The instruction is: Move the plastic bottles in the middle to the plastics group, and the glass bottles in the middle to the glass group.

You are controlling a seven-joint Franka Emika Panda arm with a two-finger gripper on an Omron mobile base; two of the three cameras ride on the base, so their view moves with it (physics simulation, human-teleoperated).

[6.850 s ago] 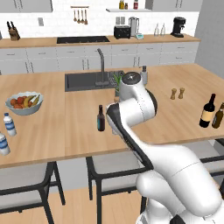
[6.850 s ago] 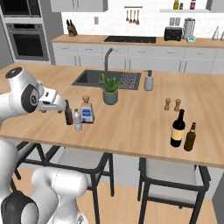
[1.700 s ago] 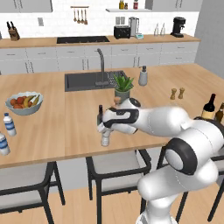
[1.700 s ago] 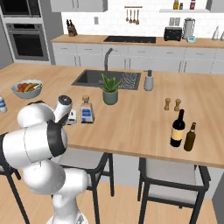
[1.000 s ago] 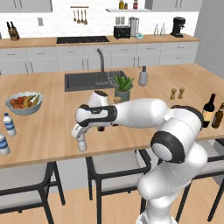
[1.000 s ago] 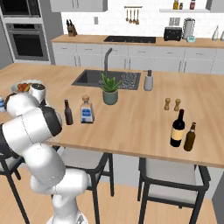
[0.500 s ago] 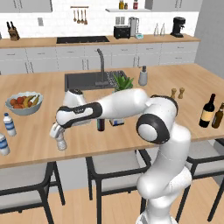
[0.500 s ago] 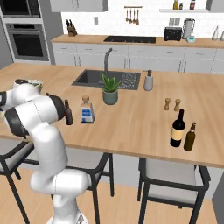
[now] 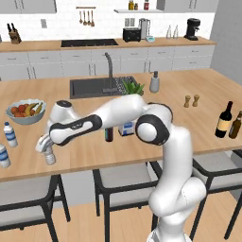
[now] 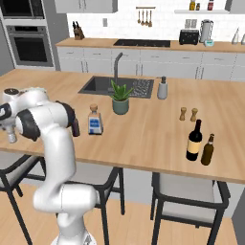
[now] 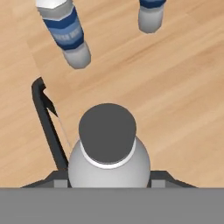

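Swinging further left since half a second ago, the gripper [image 9: 46, 150] carries the clear bottle [image 9: 49, 156]. Its jaws clamp that bottle, near two blue-labelled bottles [image 9: 10, 134]

Fruit bowl [image 9: 26, 111] near sink [image 9: 94, 87]; potted plant [image 10: 120, 99] behind corked bottle.

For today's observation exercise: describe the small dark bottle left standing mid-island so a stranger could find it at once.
Start at the wooden island and its sink. In front of the sink, beside a blue-labelled corked bottle, stands the small dark bottle. It is nearly black with a narrow neck, and far shorter than the white-labelled wine bottle at the island's right end.
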